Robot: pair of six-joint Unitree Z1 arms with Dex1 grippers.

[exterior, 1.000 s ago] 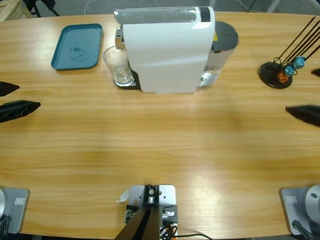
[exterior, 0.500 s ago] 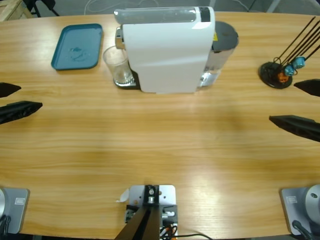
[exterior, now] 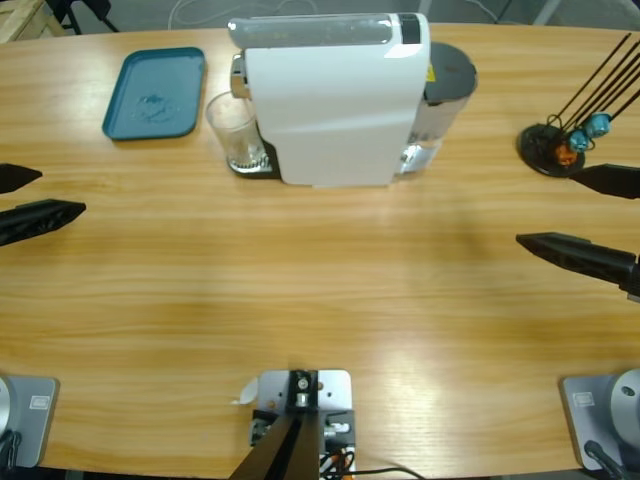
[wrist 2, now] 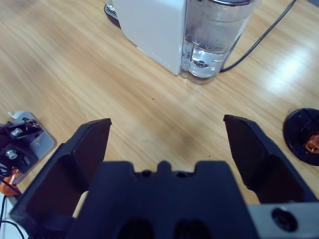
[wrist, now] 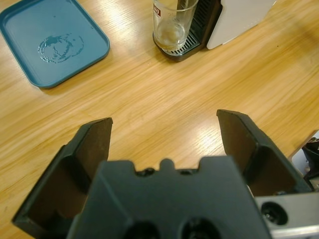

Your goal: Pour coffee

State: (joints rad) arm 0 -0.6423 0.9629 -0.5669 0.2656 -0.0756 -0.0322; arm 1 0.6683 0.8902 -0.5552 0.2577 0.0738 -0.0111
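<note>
**Both grippers spread and empty, glass left under the spout**

The glass (exterior: pixel 238 135) was seen standing on the drip tray (wrist: pixel 185 44) of the white machine (exterior: pixel 335 100), near the far edge of the desk (exterior: pixel 300 290), placed there so that it could catch what came from the spout. No coffee was visible at its bottom in the left wrist view. A blue tray (exterior: pixel 155 92) with a wet smear lay just beside the glass, toward the far left corner, probably set there as the place to receive the pour.

The left gripper (exterior: pixel 28 200) was held at the left edge, jaws spread wide and nothing between them, aimed toward the glass and well apart from it. The right gripper (exterior: pixel 585 218) was held at the right edge, likewise spread and empty, pointed at the machine's water tank (wrist 2: pixel 214 37), with the black pod stand (exterior: pixel 552 148) just beside it. The glass was judged not yet grasped; an approach to it by the left gripper appeared to be called for.
</note>
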